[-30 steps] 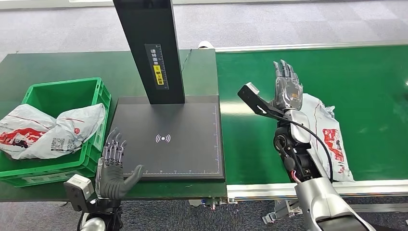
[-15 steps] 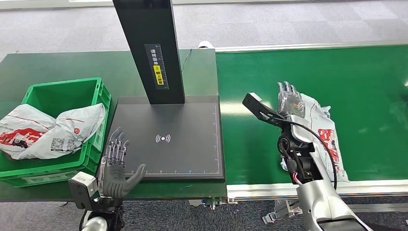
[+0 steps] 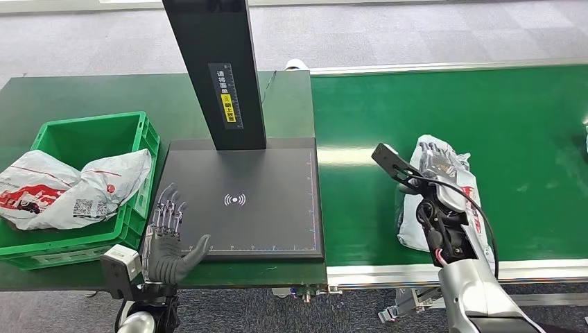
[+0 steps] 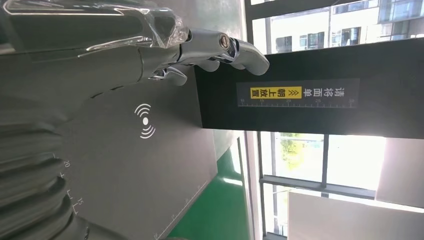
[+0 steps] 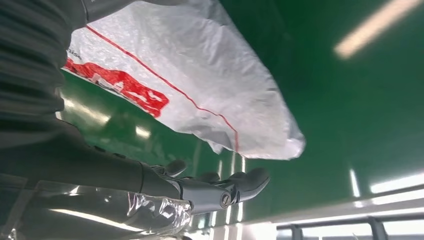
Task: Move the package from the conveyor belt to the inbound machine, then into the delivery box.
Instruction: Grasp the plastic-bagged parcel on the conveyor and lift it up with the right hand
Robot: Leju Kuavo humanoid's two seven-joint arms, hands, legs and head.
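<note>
Green belt (image 3: 527, 125), one package (image 3: 444, 166)

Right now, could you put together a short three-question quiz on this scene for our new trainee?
1. True or false: the inbound machine's scan plate already has a package on it.
2. Where does the package under the right hand lie? A) on the conveyor belt B) in the green crate C) on the floor
3. Fill in: the left hand hovers at the near edge of the machine with its fingers ____.

Key: 1 false, the plate is bare. 2 A. 3 spread, holding nothing.
</note>
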